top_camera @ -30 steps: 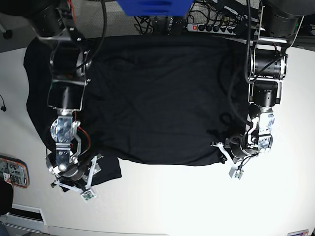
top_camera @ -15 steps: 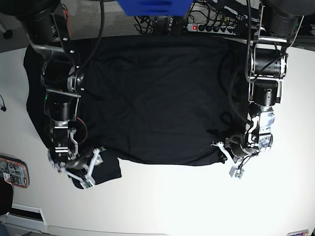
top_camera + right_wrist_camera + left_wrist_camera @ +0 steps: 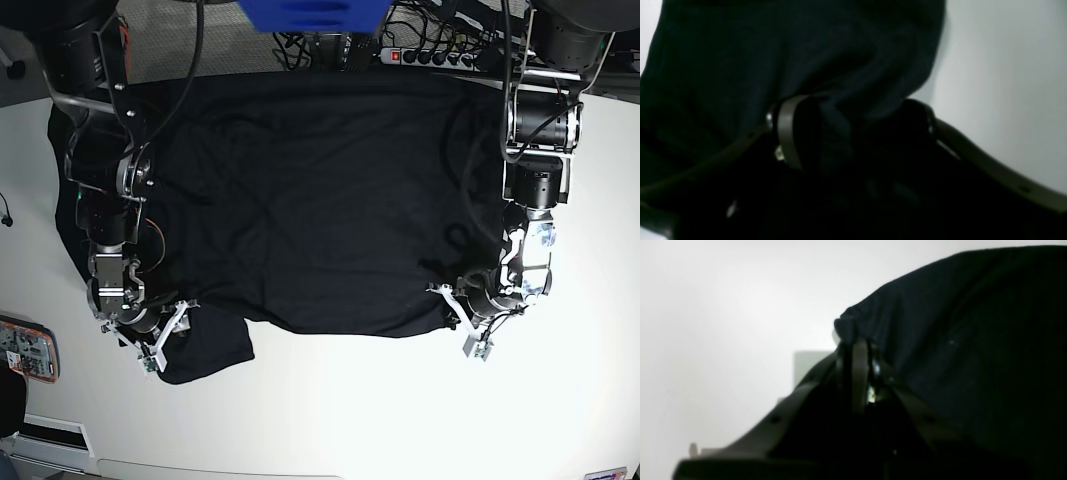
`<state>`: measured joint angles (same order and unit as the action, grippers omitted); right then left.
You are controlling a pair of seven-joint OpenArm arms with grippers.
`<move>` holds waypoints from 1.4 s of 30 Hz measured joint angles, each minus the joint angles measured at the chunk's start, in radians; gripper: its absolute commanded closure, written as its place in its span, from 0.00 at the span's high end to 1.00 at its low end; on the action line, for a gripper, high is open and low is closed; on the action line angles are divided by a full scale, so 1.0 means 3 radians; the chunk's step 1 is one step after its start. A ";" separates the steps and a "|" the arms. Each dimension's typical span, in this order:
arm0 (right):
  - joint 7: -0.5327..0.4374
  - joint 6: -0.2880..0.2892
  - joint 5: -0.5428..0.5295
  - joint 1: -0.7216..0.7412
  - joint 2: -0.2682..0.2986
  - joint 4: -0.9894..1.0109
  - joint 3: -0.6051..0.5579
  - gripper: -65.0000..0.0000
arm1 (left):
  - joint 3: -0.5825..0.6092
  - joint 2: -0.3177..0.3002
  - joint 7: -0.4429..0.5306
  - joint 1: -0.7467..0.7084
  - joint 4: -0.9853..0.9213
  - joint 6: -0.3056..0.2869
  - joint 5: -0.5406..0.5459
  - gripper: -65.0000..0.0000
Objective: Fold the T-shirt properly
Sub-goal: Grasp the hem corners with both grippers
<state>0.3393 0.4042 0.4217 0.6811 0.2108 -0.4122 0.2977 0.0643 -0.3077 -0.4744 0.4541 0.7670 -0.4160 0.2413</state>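
Two pincers work the near hem of the T-shirt [image 3: 310,200], spread flat on the counter [image 3: 400,410]: left pincer [image 3: 853,343] clenched on its corner, right pincer [image 3: 853,120] gaping around bunched cloth, likely readying a fold.

The right gripper [image 3: 160,335], seen from the base camera, has come down onto the T-shirt's near corner. Its arm has lowered and shifted a little left. The corner flap now shows more fully below the gripper, bulging a little farther out from the hem. In the dim right wrist view, cloth appears bunched between the spread fingers [image 3: 788,130], though contact is hard to judge.
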 measured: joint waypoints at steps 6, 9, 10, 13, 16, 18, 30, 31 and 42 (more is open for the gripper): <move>0.0008 0.0074 -0.0009 -0.0010 -0.0028 -0.0004 -0.0001 0.00 | -0.0001 -0.0001 0.0052 -0.0046 0.0019 0.0001 0.0017 0.00; 0.0008 0.0072 0.0005 -0.0010 -0.0029 -0.0005 -0.0001 0.00 | -0.0001 -0.0004 0.0050 -0.0046 0.0019 0.0000 0.0017 0.00; 0.0010 0.0072 0.0008 -0.0017 -0.0029 -0.0023 -0.0001 0.00 | -0.0001 -0.0018 0.0050 -0.0045 0.0019 0.0000 0.0017 0.00; 0.0144 0.0069 0.0074 -0.0066 -0.0036 -0.0212 -0.0001 0.00 | -0.0001 -0.0075 0.0050 -0.0047 0.0019 -0.0022 0.0029 0.00; 0.0196 0.0057 0.0097 -0.0135 -0.0031 -0.0453 -0.0006 0.00 | -0.0070 -0.0083 0.0023 -0.0047 0.0018 -0.0027 0.0029 0.00; 0.0221 0.0055 0.0085 -0.0233 -0.0029 -0.0651 -0.0008 0.00 | -0.0262 -0.0076 -0.0038 -0.0060 0.0014 -0.0075 0.0036 0.00; 0.0586 0.0097 0.0069 -0.0332 -0.0047 -0.1781 -0.0010 0.00 | -0.0482 -0.0257 -0.0116 -0.0079 0.0047 -0.0113 0.0047 0.00; 0.0601 0.0100 0.0057 -0.0352 -0.0047 -0.1820 -0.0010 0.00 | -0.0481 -0.0262 -0.0177 -0.0090 0.0117 -0.0108 0.0015 0.00; 0.0577 0.0123 0.0058 -0.0781 -0.0072 -0.2038 -0.0020 0.00 | -0.0464 -0.0371 -0.0362 -0.0038 0.0217 -0.0060 -0.0108 0.00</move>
<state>0.5125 0.4412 0.4393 0.4469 0.1890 -1.0237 0.2916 -0.0750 -0.4191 -0.5831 0.4427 0.8322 -0.4339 0.2089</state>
